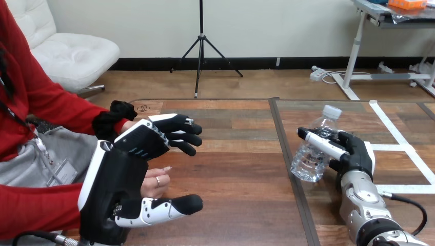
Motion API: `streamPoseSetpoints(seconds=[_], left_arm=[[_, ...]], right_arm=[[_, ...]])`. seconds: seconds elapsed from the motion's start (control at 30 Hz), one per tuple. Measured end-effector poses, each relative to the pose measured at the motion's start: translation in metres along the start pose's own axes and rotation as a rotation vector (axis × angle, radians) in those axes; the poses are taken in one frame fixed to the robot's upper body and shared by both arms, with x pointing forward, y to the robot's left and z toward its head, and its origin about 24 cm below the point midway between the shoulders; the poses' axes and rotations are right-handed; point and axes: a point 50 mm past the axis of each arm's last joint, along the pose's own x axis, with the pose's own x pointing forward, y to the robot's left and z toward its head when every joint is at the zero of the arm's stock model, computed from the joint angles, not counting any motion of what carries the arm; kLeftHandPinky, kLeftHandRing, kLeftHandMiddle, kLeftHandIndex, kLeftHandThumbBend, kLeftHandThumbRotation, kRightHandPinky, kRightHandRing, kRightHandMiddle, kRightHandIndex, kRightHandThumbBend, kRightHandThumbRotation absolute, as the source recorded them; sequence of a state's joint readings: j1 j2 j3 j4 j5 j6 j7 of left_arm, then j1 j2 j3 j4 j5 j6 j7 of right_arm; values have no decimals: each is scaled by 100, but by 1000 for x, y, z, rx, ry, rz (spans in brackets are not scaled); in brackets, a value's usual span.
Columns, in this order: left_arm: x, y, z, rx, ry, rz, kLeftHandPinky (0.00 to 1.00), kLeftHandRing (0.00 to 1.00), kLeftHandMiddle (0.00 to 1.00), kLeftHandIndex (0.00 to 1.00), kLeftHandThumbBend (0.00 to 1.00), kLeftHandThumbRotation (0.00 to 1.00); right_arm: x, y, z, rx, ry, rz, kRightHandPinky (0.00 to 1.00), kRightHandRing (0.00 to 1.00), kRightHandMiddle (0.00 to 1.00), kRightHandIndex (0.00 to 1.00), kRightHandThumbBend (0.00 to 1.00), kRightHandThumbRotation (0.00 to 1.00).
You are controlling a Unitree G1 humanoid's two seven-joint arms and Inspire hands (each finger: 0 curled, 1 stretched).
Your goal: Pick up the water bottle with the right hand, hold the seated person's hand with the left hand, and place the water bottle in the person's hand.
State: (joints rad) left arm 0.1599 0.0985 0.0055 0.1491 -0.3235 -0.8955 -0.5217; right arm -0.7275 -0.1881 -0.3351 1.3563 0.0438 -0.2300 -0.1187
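Head view, 1 frame. Surface: wooden table (241, 169) of brown planks. 1 dark strip (285, 148) runs from the far edge toward the near edge and splits the top into 2 parts. White tape lines (402, 141) mark the part at the view's right.

Right hand (359, 154): over the right part of the table, just right of the dark strip, on a silver forearm (367, 205). Its fingers (324, 144) are curled across the front of the water bottle (312, 160) and grip it. The bottle is clear with a white cap and is tilted, cap up and away, base down toward the strip. Cannot tell whether the base touches the table.

Left hand (120, 177): over the left part of the table, back of the hand toward the camera. Fingers (177, 134) reach out nearly straight, only loosely bent at the tips; the thumb (169, 206) sticks out straight below them. The person's hand (154, 180) is seen through the gap between thumb and fingers, beyond and below the robot's hand, and nothing is closed round it.

A 2nd wrist of the person (129, 125) comes from a red sleeve behind the left fingers, which hide the rest of it.

Bottle and person's hand are well apart, with bare table and the dark strip between them.
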Motion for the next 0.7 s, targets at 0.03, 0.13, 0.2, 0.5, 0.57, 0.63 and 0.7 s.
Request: streamPoseSetpoints(seconds=[0.03,0.13,0.2,0.5,0.57,0.63,0.7], left_arm=[[0,0,0,0,0,1,53,61,67,67,98,35],[0,0,0,-2,-2,3,53,62,67,67,98,35],[0,0,0,-3,-2,4,53,62,67,67,98,35],[1,0,0,-7,-3,4,54,63,67,67,97,35],[1,1,0,-7,-4,4,56,64,68,68,97,34],[1,1,0,-8,-5,3,56,64,68,68,97,34],[2,1,0,-11,-6,2,57,64,68,68,97,33]], right_arm=[[0,0,0,6,2,1,45,49,53,51,79,0],[0,-1,-1,34,6,6,45,49,53,51,79,0],[0,-1,-1,43,7,10,44,49,53,51,79,0],[0,-1,-1,67,4,24,44,48,52,51,77,0],[0,-1,-1,80,3,31,43,48,51,50,76,0],[0,-1,-1,94,0,38,43,48,51,50,76,0],[0,-1,-1,103,-7,44,42,47,51,50,76,0]])
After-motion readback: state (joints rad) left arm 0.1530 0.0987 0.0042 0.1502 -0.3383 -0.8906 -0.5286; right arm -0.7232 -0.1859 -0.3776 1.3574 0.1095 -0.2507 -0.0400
